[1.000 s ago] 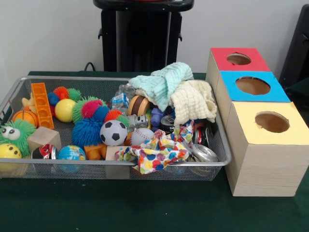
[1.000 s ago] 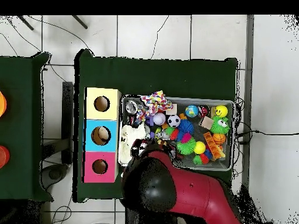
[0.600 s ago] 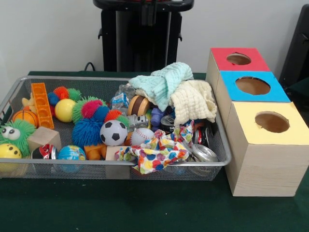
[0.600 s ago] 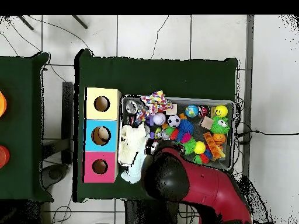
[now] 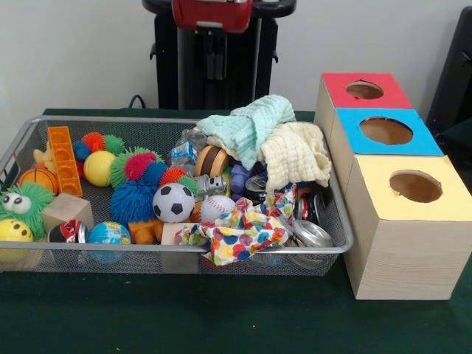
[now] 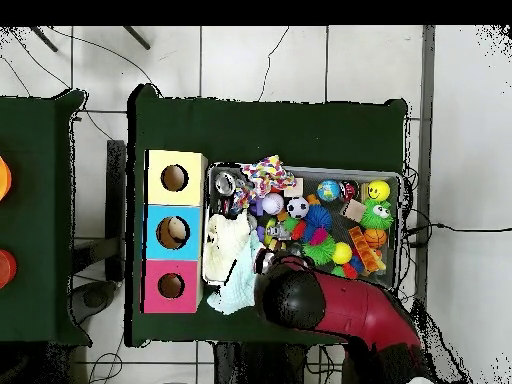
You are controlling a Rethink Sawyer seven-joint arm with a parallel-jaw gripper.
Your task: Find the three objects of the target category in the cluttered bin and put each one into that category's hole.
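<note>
A wire mesh bin (image 5: 184, 122) holds mixed clutter: a mint cloth (image 5: 251, 125) and a cream cloth (image 5: 295, 153) heaped at its right, a patterned cloth (image 5: 236, 234) over the front rim, a soccer ball (image 5: 173, 202), a baseball (image 5: 216, 209), fuzzy balls (image 5: 136, 184) and crushed cans (image 5: 311, 233). Beside the bin stand three boxes with round holes: red (image 5: 364, 90), blue (image 5: 386, 131) and yellow (image 5: 415, 186). My gripper (image 5: 215, 55) hangs high behind the bin under a red wrist piece, touching nothing. In the overhead view the red arm (image 6: 340, 310) hides the gripper.
An orange block (image 5: 65, 158), a wooden cube (image 5: 66, 210), a green googly-eyed toy (image 5: 22, 205) and a yellow smiley ball (image 5: 13, 230) fill the bin's left end. Green cloth covers the table (image 5: 221, 317). A second green table (image 6: 35, 215) stands at the overhead view's left.
The arm has come down and moved aside in the overhead view, uncovering the mint cloth. In the front view the red wrist piece has come into sight at the top edge.
</note>
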